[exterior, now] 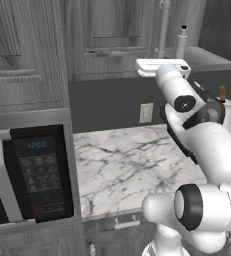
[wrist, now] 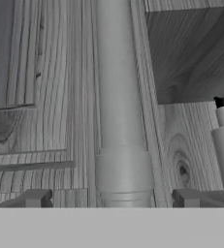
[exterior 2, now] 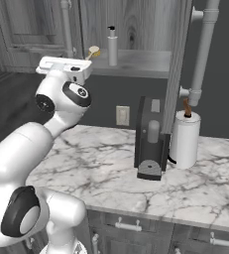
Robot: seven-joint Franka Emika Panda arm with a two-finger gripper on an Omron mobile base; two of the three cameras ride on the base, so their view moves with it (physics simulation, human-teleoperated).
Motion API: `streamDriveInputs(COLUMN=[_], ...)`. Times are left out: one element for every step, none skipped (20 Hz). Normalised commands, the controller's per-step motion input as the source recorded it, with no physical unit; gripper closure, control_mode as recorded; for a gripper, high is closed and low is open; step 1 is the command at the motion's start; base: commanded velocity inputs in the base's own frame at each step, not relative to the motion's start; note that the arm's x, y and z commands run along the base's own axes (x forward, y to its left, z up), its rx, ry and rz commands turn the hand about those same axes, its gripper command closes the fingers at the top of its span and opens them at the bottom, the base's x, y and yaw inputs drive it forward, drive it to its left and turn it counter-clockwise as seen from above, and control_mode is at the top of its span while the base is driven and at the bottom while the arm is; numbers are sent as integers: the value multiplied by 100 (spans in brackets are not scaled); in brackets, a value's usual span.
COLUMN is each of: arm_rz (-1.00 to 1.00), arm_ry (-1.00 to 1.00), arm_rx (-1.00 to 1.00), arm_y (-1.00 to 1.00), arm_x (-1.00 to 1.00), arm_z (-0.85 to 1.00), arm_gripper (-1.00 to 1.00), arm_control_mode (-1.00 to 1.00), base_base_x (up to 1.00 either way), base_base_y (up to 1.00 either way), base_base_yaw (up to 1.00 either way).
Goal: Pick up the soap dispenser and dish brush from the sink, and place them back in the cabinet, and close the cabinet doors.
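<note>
**Right base view: both items on the shelf, hand at the white pipe**

Right base view shows the soap dispenser (exterior 2: 112,45) standing upright on the grey shelf of the cabinet (exterior 2: 136,62), with the dish brush (exterior 2: 92,51) lying near it at 9 o'clock, head pointing inward. Just beyond the brush, again toward 9 o'clock, the gripper (exterior 2: 61,66) is raised to shelf level.

Hand view puts a white upright pipe between the 2 fingertips (wrist: 37,197), which stand wide apart on either side of the pipe without touching it. The dispenser appears at 3 o'clock of the pipe.

Below the shelf, on the marble counter (exterior 2: 101,168), a dark coffee machine (exterior 2: 150,141) stands at 6 o'clock of the shelf, with a white cylinder (exterior 2: 185,139) just beside it. Left base view adds a black microwave (exterior: 27,175) at 8 o'clock.
</note>
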Motion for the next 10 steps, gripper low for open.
streamDriveInputs(arm_rz=[5, 4, 2, 1, 0, 0, 0, 0, 0, 0], arm_ry=[0, 0, 0, 0, 0, 0, 0, 0, 0, 0], arm_rx=[0, 0, 0, 0, 0, 0, 0, 0, 0, 0], arm_y=[0, 0, 0, -1, -4, -12, -14, -12, -17, -18], arm_x=[-11, -10, -13, -10, -15, -16, -19, -14, -13, -13], arm_z=[0, 0, 0, 0, 0, 1, 3, 8, 15, 18], arm_gripper=[-100, -100, -100, -100, -100, -100, -100, -100, -100, -100], arm_control_mode=[-100, -100, -100, -100, -100, -100, -100, -100, -100, -100], base_base_x=[0, 0, 0, 0, 0, 0, 0, 0, 0, 0], base_base_y=[0, 0, 0, 0, 0, 0, 0, 0, 0, 0], base_base_yaw=[0, 0, 0, 0, 0, 0, 0, 0, 0, 0])
